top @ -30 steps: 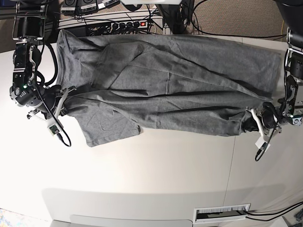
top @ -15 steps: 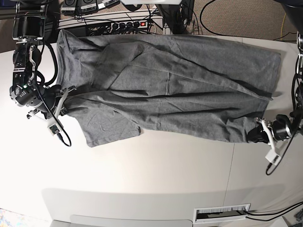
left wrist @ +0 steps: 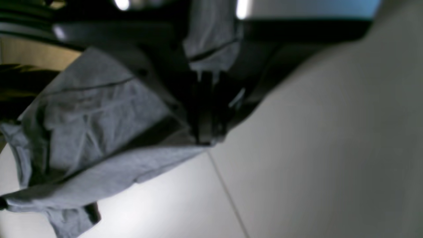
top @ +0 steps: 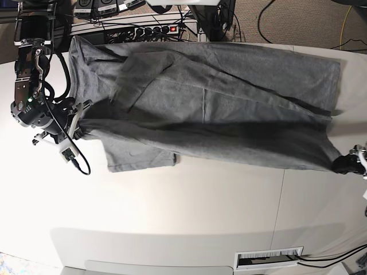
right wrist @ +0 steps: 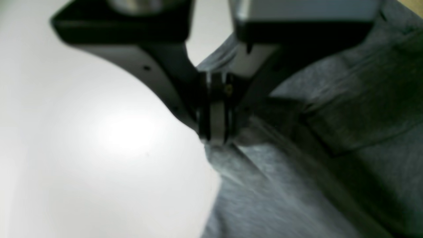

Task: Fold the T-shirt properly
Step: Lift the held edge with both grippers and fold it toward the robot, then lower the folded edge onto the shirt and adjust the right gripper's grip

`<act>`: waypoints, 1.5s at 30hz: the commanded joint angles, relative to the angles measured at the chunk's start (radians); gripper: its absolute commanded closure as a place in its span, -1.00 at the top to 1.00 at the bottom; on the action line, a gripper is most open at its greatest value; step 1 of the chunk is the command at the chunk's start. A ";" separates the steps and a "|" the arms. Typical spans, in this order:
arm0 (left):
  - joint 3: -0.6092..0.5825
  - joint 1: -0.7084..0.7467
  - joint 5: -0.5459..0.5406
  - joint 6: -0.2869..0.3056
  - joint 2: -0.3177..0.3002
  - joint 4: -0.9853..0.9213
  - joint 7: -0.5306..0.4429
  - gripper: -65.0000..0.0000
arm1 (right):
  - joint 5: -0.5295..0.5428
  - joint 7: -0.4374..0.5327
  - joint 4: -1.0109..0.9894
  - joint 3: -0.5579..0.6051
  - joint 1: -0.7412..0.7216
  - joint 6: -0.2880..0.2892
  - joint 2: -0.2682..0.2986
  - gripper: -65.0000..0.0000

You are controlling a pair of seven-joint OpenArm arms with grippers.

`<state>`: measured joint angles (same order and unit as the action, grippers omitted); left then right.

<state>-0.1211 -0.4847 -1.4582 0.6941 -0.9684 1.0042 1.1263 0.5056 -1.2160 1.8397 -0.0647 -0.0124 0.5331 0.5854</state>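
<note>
Since a second ago we have drawn the left pincer (top: 347,164) outward, stretching the T-shirt (top: 218,109) taut across the worktop (top: 189,217). Both it and the right pincer (top: 73,127) are clamped on the shirt's edge. Soft, limp cloth: we judge hems and corners the best holds.

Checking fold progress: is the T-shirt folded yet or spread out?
Spread out: the T-shirt lies stretched lengthwise across the table, wrinkled, with no finished fold.

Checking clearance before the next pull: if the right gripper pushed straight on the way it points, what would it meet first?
Most likely the T-shirt it already pinches: the right gripper points down into cloth, with the table seemingly well below.
</note>
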 commanded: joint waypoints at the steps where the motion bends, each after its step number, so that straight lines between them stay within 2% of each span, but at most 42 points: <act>1: 0.014 -0.023 -0.025 0.004 -0.045 0.013 0.001 -1.00 | 0.002 0.011 0.019 -0.010 -0.008 -0.002 0.031 -1.00; 7: 0.014 0.010 -0.025 0.004 -0.101 0.013 0.072 -1.00 | -0.001 0.008 0.021 -0.053 0.016 -0.003 0.050 -1.00; 14: 0.014 0.122 -0.025 0.004 -0.115 0.013 0.108 -1.00 | 0.029 0.006 0.021 -0.162 0.054 -0.002 0.069 -1.00; 22: 0.014 0.250 -0.025 0.004 -0.109 0.013 0.107 -1.00 | 0.029 0.009 0.048 -0.192 0.144 -0.002 0.077 -1.00; 38: 0.014 0.386 -0.025 0.004 -0.088 0.014 0.104 -1.00 | 0.029 0.015 0.048 -0.192 0.149 -0.002 0.076 -1.00; 45: 0.014 0.414 -0.025 0.004 -0.019 0.014 0.107 -1.00 | -0.013 -0.007 0.048 -0.192 0.188 -0.002 0.076 -1.00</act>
<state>-0.1173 -0.0605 -1.4677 0.7002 -0.9550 1.0107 1.2301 0.4938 -1.2274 1.8732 -0.2466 0.1856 0.5327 0.6418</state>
